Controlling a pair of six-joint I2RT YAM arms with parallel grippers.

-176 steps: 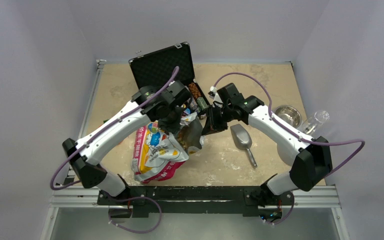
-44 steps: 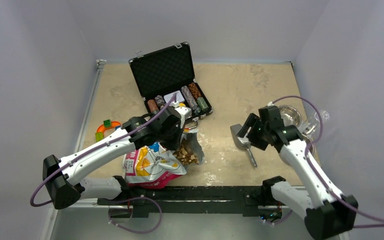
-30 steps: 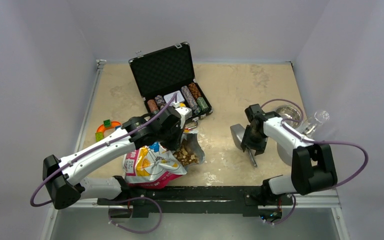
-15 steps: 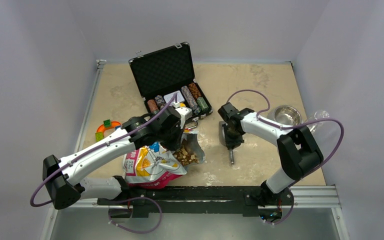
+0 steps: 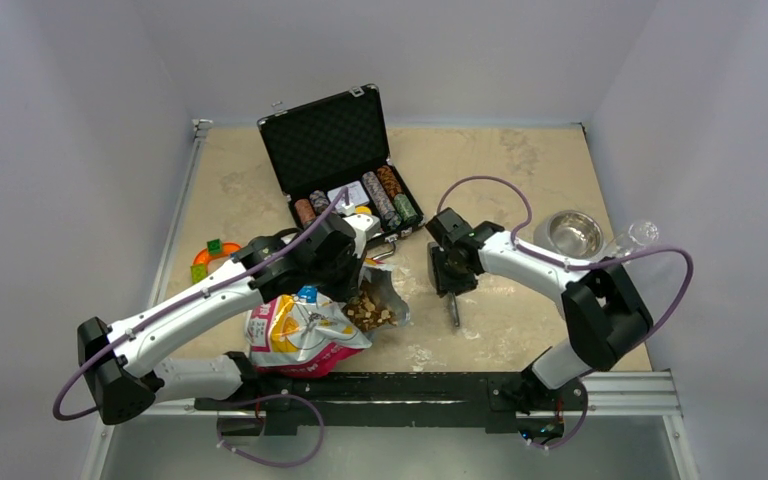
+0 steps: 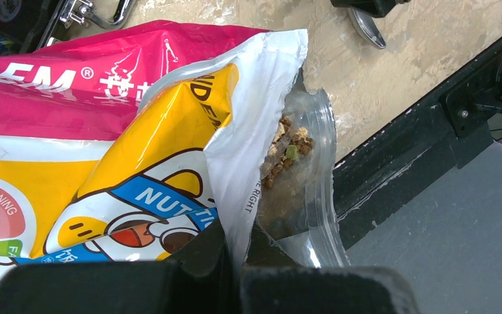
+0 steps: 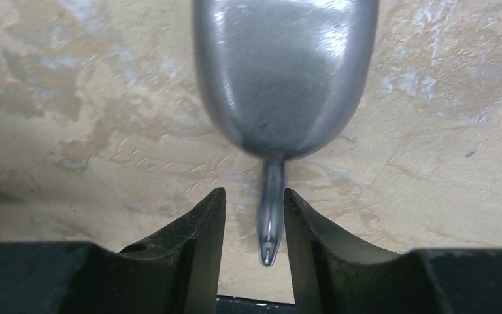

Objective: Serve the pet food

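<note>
Filling most of the overhead view, tan table [image 5: 520, 165] had walls on left, far and right sides, and black rail [image 5: 410, 385] along the near edge. Open room: far-right part bare, plus a bare strip between the bag's mouth and the scoop. Open poker chip case [image 5: 325, 135] sat far centre-left, lid up. Pet food bag [image 5: 295, 335] lay near-left, just beside the rail, torn mouth facing right. Left gripper [image 6: 234, 248] was clamped on the bag's white torn edge, mouth gaping.

Steel bowl [image 5: 573, 232] stood near the right edge, well apart from the bag. Metal scoop [image 7: 284, 72] was mid-table between bag and bowl, nearer the bag. Right gripper [image 7: 253, 212] was over it, fingers [image 7: 199, 235] straddling the thin handle. Jaws stood apart, with a gap on one side and the other side touching or nearly so, not clamped. Clear cup [image 5: 638, 235] stood just beside the bowl at the right wall. Coloured toy [image 5: 210, 255] lay near the left edge. Pet food [image 6: 287, 147], brown kibble, sat inside the bag mouth, showing through the clear lining.

Versus 1.5 s earlier, scoop and right gripper had shifted toward the bag. Half a second earlier they were already close to this spot. Bag and left gripper were about unchanged.
</note>
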